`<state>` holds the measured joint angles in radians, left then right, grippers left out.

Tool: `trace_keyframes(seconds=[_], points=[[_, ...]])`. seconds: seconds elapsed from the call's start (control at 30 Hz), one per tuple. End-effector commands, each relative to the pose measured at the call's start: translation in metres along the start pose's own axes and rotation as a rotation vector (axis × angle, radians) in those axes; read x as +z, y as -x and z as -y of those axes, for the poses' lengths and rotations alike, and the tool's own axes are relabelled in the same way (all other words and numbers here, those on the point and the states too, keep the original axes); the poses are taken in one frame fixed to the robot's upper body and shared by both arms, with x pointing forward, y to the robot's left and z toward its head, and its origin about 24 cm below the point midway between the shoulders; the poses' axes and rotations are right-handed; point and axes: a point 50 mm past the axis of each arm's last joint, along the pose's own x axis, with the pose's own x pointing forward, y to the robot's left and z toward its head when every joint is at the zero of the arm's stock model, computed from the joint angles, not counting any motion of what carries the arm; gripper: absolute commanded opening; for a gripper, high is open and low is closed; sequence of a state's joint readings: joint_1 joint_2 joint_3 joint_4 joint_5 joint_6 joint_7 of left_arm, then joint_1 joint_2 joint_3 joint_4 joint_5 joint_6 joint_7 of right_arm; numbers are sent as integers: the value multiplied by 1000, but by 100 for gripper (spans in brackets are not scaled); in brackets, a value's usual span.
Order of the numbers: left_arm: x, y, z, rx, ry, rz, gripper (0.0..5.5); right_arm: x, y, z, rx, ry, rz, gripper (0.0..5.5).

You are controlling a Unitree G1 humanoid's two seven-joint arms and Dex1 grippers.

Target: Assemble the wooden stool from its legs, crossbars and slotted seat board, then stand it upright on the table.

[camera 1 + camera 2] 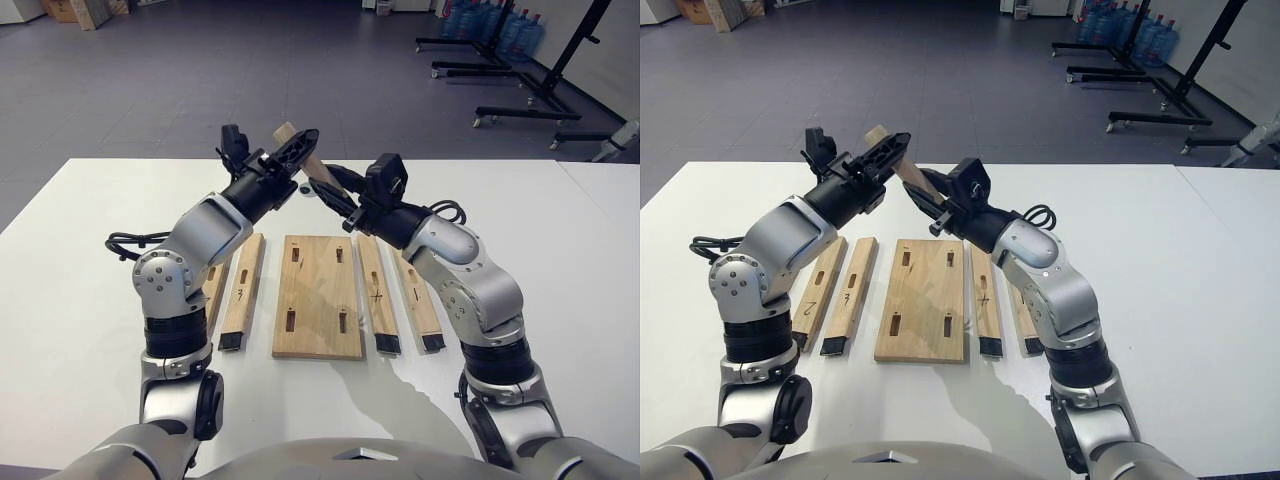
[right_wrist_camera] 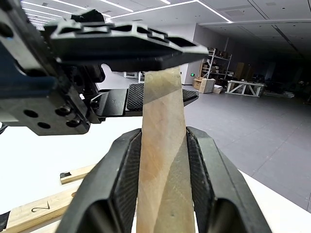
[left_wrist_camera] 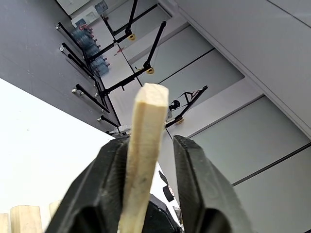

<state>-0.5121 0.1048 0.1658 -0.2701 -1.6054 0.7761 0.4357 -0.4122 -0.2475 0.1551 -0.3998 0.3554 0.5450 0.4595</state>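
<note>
Item held: one crossbar (image 3: 146, 136), lifted clear of the table (image 1: 80, 330) above the far end of the board (image 1: 318, 300). It is tilted, its upper end pointing far and left, its lower end near and right.

Left gripper (image 1: 295, 150): closing on the upper part of the crossbar. In the left wrist view the wood is between the fingers, with a gap to the right one, and the bare end sticks out past their tips.

Right gripper (image 1: 335, 195): clamped on the lower part of the same crossbar, just beside the left gripper. In the right wrist view its fingers (image 2: 121, 184) sit tight on either side of the wood.

Board: lies flat at the table's middle, four slots facing up, long side running near to far.

Legs: four, all flat on the table and parallel to the board. Two lie left of it, the inner one (image 1: 243, 290) in plain sight, the outer one (image 1: 214, 290) partly hidden behind the left arm. Two lie right of it (image 1: 378, 295) (image 1: 415, 300). The black-capped ends point near.

Other: a black cable (image 1: 122, 245) loops out from the left arm, above the table.
</note>
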Motion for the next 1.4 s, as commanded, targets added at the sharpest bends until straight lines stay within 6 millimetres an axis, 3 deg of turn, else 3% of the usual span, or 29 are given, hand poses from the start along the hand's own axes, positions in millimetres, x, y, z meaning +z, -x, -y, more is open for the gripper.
trace_keyframes(seconds=[0.03, 0.2, 0.7, 0.77, 1.07, 1.23, 1.33, 1.4], points=[[0, 1, -2, 9, -8, -3, 93, -2, 0, -3, 9, -13, -9, 127], [-2, 1, -3, 18, -48, -17, 47, 0, -2, -3, 15, -15, -3, 127], [5, 0, -3, 51, -166, -8, 39, -3, -2, -6, 27, -39, -59, 127], [7, 1, -3, 58, -185, -3, 39, -4, -3, -7, 27, -50, -65, 184], [10, 3, -8, 82, -213, -1, 39, -1, -1, -1, 14, -68, -77, 339], [24, 22, -21, 247, -443, -2, 39, 20, 28, 29, -61, -94, -31, 441], [37, 19, -22, 299, -597, -23, 39, 27, 57, 35, -155, -151, 33, 485], [41, 23, -21, 322, -678, -19, 39, 27, 64, 38, -193, -194, 62, 526]])
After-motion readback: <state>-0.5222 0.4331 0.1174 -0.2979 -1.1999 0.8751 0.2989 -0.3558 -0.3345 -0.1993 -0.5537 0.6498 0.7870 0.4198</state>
